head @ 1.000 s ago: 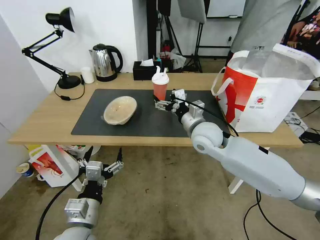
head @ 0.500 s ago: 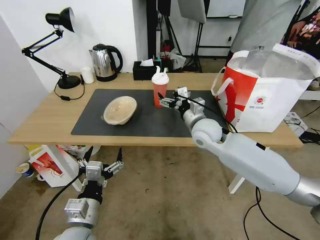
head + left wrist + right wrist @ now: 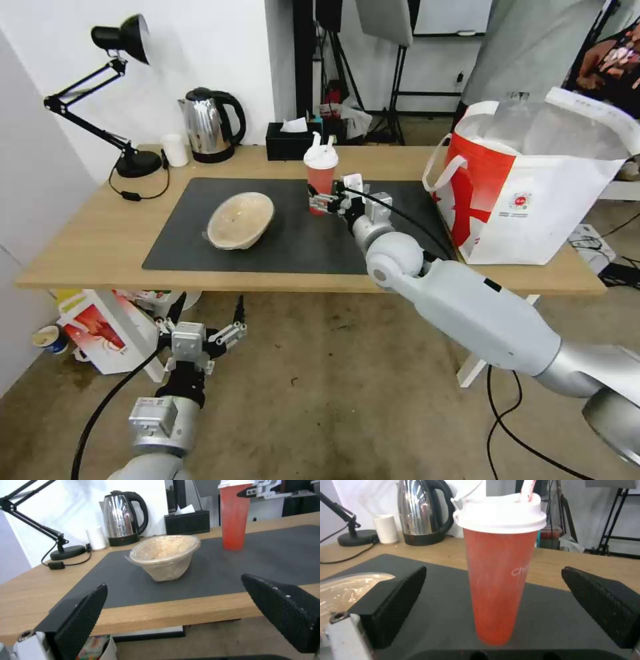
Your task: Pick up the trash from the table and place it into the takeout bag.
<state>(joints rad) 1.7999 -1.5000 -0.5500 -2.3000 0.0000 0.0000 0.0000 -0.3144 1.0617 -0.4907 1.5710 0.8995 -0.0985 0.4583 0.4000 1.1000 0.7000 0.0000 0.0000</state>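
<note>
The trash I see is a tall red cup (image 3: 321, 180) with a white lid and a shallow beige bowl (image 3: 240, 220), both on the table's (image 3: 100, 233) dark mat. My right gripper (image 3: 322, 200) is open at the cup's lower half. In the right wrist view the cup (image 3: 498, 580) stands between the two fingers with gaps on both sides. The takeout bag (image 3: 533, 193) stands open at the table's right end. My left gripper (image 3: 207, 313) hangs open in front of the table's front edge, facing the bowl (image 3: 165, 555) and the cup (image 3: 234, 517).
A desk lamp (image 3: 127, 160), a small white cup (image 3: 175, 150), a steel kettle (image 3: 210, 127) and a black tissue box (image 3: 290, 141) line the table's back edge. A red-and-white box (image 3: 107, 330) sits on the floor under the table's left end.
My right gripper has moved left and farther in over the mat, so its open fingers now flank the red cup. The left arm, the bowl and the bag have not moved.
</note>
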